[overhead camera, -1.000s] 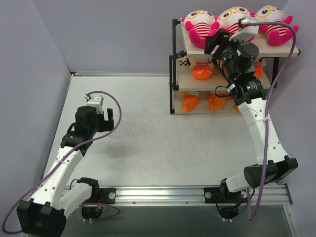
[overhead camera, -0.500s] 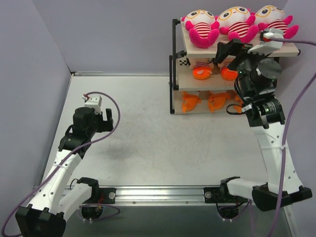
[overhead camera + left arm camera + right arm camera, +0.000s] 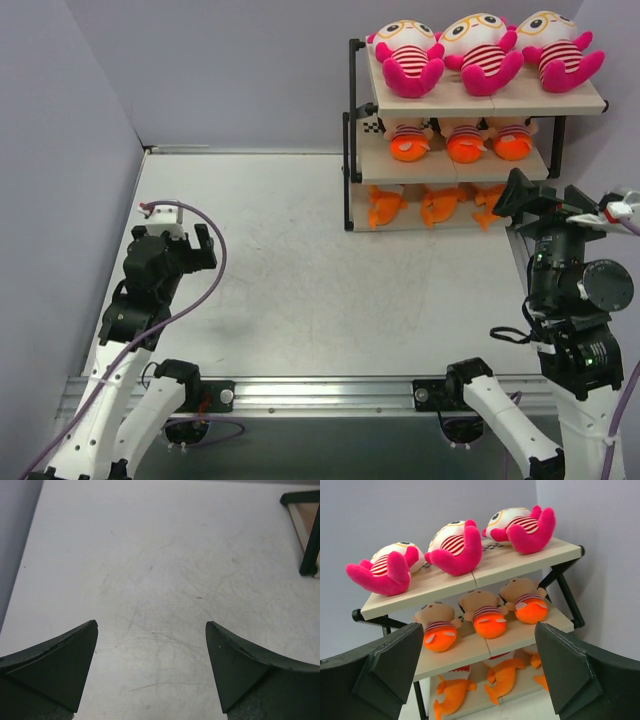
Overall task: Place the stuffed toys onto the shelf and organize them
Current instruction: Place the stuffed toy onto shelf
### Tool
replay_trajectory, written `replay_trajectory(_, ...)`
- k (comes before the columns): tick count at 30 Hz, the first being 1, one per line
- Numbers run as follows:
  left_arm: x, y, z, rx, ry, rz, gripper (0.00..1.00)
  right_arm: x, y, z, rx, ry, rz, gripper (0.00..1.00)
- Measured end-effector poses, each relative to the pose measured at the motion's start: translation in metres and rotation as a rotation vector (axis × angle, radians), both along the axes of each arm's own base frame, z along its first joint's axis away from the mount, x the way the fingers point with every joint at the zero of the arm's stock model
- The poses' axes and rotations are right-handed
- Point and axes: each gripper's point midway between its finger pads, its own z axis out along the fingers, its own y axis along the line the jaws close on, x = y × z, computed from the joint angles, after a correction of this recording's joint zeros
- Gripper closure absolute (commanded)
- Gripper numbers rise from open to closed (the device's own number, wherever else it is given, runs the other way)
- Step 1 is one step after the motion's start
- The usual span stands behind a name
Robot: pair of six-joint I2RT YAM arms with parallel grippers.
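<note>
Right gripper (image 3: 479, 629) has been pulled back from the black-framed beige three-tier shelf (image 3: 352, 110), jaws wide, empty; left gripper (image 3: 151, 626) equally wide; nine pink and orange plush toys (image 3: 472, 58) are shelved; task judged complete.

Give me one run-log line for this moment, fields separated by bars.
left gripper: open, empty | right gripper: open, empty | shelf: pink toys top, striped dolls middle, sharks bottom

Nine stuffed toys (image 3: 466, 143) across three-tier shelf (image 3: 520, 103)
</note>
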Motion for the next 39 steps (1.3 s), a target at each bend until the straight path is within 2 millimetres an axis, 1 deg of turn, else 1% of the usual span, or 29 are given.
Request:
replay_trajectory(2,-0.009,0.007,0.017,-0.008,-0.069,0.026,0.03,-0.017,-0.008,-0.01,0.001,-0.005,-0.021,0.01)
replay_trajectory(4,-0.02,0.014,0.032,-0.02,-0.135,0.053,0.03,-0.032,-0.014,-0.026,-0.004,0.004,-0.032,0.0)
replay_trajectory(6,-0.033,0.021,0.046,-0.035,-0.205,0.081,0.03,-0.043,-0.018,-0.038,-0.012,0.008,-0.038,0.0)
replay_trajectory(8,-0.046,0.029,0.056,-0.043,-0.253,0.112,0.03,-0.052,-0.021,-0.053,-0.022,0.02,-0.041,0.0)
replay_trajectory(10,-0.056,0.037,0.06,-0.046,-0.277,0.144,0.03,-0.059,-0.023,-0.071,-0.03,0.038,-0.044,0.01)
replay_trajectory(15,-0.078,0.05,0.058,-0.049,-0.299,0.194,0.03,-0.073,-0.032,-0.108,-0.03,0.07,-0.077,0.01)
replay_trajectory(18,-0.095,0.058,0.064,-0.07,-0.367,0.22,0.03,-0.079,-0.039,-0.124,-0.02,0.076,-0.107,0.01)
replay_trajectory(21,-0.106,0.065,0.07,-0.086,-0.419,0.247,0.03,-0.082,-0.043,-0.136,-0.011,0.078,-0.128,0.01)
replay_trajectory(23,-0.107,0.067,0.07,-0.086,-0.421,0.257,0.03,-0.083,-0.045,-0.144,-0.006,0.077,-0.138,0.0)
replay_trajectory(27,-0.101,0.067,0.061,-0.072,-0.388,0.263,0.03,-0.087,-0.049,-0.157,0.001,0.068,-0.153,0.0)
replay_trajectory(33,-0.091,0.064,0.052,-0.052,-0.339,0.262,0.03,-0.086,-0.049,-0.164,0.003,0.074,-0.159,0.01)
replay_trajectory(39,-0.09,0.064,0.048,-0.046,-0.329,0.262,0.03,-0.085,-0.051,-0.167,0.004,0.081,-0.171,0.01)
